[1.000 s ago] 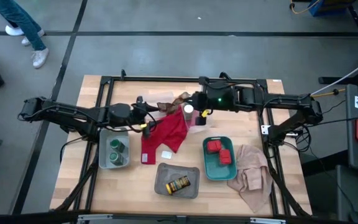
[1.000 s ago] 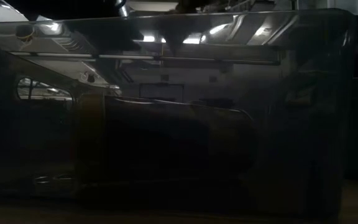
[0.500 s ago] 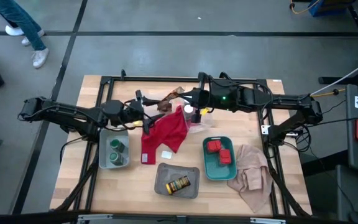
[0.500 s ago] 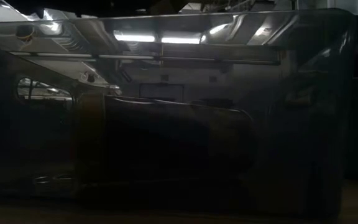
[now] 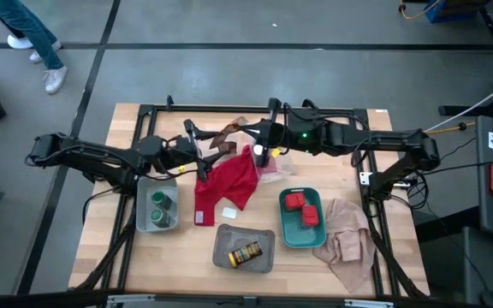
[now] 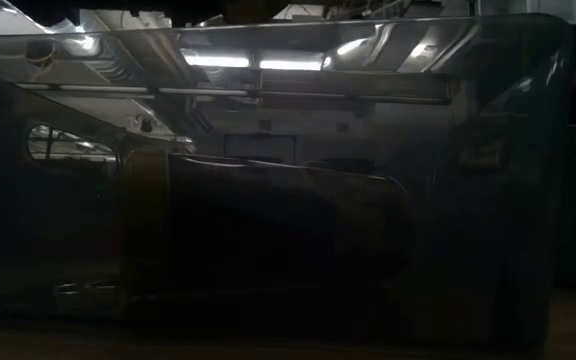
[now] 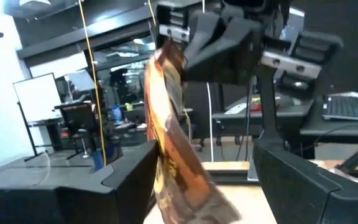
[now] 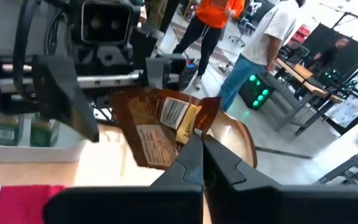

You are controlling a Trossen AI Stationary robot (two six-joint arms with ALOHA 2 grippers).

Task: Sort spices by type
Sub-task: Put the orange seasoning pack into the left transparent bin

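High view first: both arms meet over the far middle of the table [image 5: 127,257], and a dark brown packet [image 5: 229,135] hangs in the air between them. The right gripper [image 5: 255,131] has its fingers pressed together on the packet's end nearest it, and the right wrist view shows that pinch on the packet's lower edge, barcode label facing the camera. The left gripper [image 5: 202,147] sits at the packet's other end with its fingers spread; the left wrist view shows the packet passing down between those two dark fingers [image 7: 129,186], though whether they touch it cannot be told. The packet's long axis runs roughly along the table's far edge, from one gripper to the other, tilted a little.

Below the pair, a red cloth [image 5: 228,181] is draped toward the table's centre. At the left side, a grey tray [image 5: 142,224] holds two green-lidded round jars [image 5: 159,208]. Near the front edge, a second grey tray [image 5: 226,257] carries the yellow-labelled jar [image 5: 246,253], lying on its side on a diagonal. Toward the right side, a teal tray [image 5: 288,231] holds two red tins [image 5: 302,208], and a beige cloth [image 5: 347,244] lies crumpled by the front right corner. A white-capped bottle [image 5: 262,154] shows just under the right gripper.

Low view: only a dark translucent tray wall [image 6: 288,200] fills the frame.
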